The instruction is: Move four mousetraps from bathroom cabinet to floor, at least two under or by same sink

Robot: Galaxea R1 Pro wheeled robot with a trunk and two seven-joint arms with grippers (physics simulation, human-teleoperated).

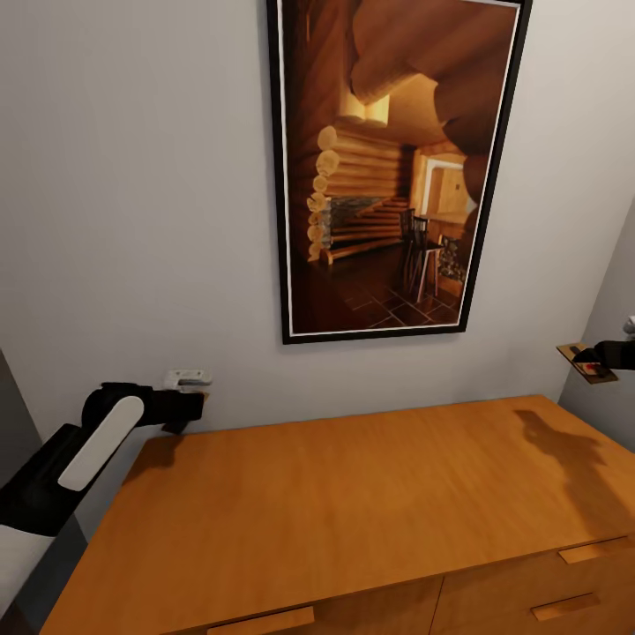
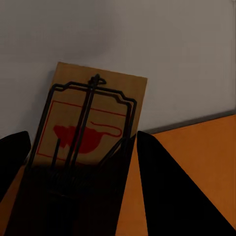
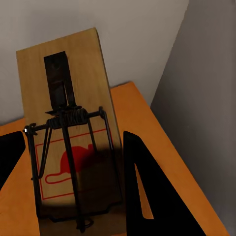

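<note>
I hold one mousetrap in each hand above the cabinet (image 1: 353, 494), whose orange-brown flat top spreads below me. My left gripper (image 1: 190, 408) hovers over the top's back left corner near the wall. It is shut on a tan mousetrap (image 2: 93, 118) with dark wire and a red mouse print, which sits between its black fingers (image 2: 162, 187). My right gripper (image 1: 610, 354) hangs above the cabinet's right end, shut on another mousetrap (image 1: 585, 362). In the right wrist view that mousetrap (image 3: 69, 123) stands between the fingers (image 3: 142, 187).
A large framed picture (image 1: 397, 168) of a log cabin interior hangs on the grey wall behind the cabinet. A small white part of my left gripper shows against the wall. Drawer handles (image 1: 586, 551) show at the cabinet's front. A grey side wall (image 1: 613, 317) closes the right.
</note>
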